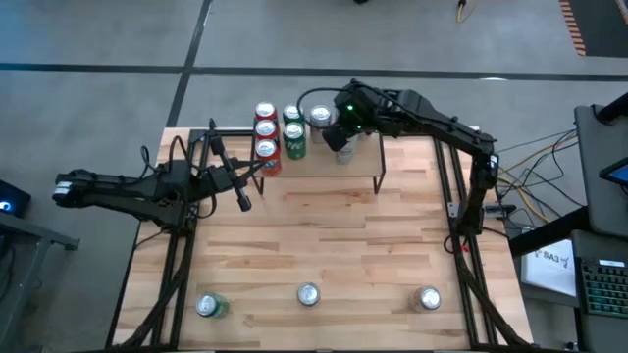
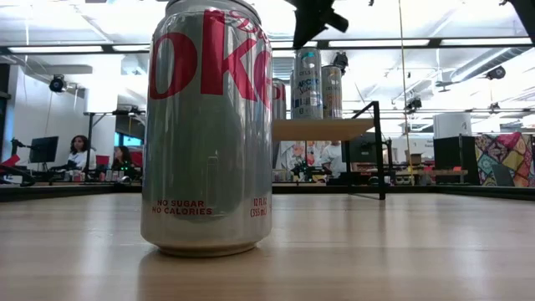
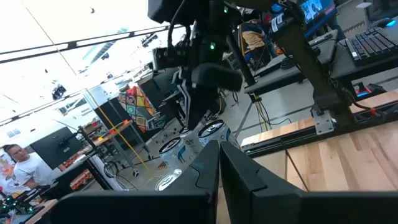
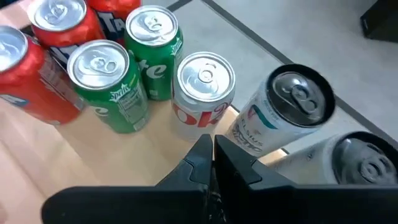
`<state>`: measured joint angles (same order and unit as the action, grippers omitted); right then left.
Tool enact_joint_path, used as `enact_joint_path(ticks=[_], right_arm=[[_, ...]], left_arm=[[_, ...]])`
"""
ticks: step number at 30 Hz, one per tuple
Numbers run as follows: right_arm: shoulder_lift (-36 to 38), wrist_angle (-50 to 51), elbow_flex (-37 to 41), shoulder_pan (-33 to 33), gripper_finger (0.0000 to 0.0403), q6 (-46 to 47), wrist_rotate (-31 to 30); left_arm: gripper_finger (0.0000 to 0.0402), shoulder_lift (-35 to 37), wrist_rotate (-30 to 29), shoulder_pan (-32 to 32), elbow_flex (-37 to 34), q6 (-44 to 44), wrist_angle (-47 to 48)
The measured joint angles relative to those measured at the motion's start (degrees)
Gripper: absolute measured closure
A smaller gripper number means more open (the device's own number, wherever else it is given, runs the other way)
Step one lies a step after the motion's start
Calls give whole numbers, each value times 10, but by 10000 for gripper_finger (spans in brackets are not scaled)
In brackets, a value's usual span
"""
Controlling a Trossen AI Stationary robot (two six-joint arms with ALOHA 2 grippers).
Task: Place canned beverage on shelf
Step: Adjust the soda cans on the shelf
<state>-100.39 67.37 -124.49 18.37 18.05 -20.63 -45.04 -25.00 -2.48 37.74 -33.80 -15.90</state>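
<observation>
Silver Diet Coke can (image 4: 202, 93), round alu top w/ pull tab, upright on light-wood shelf (image 1: 324, 167), upper centre of high view, beside green cans (image 4: 124, 68). Right gripper (image 4: 211, 155) above, fingers pressed together, empty. Left gripper (image 1: 243, 201) likewise, mid-left.

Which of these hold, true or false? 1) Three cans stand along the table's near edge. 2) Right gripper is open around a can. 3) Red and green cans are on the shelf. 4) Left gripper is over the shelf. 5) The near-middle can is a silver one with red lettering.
1) True. Three cans stand in a row along the near edge of the table.
2) False. The right gripper is shut and holds nothing; it hangs above the cans on the shelf.
3) True. Red cans and green cans stand there.
4) False. The left gripper is shut, beside the shelf's left end, over the table.
5) True. The low view shows that silver can.
</observation>
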Motion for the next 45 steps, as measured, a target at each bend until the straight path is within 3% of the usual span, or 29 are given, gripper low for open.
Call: enact_joint_path(ticks=[45], right_arm=[[12,34,0,-37,394,24,-4]], left_arm=[[402,0,0,0,0,0,0]])
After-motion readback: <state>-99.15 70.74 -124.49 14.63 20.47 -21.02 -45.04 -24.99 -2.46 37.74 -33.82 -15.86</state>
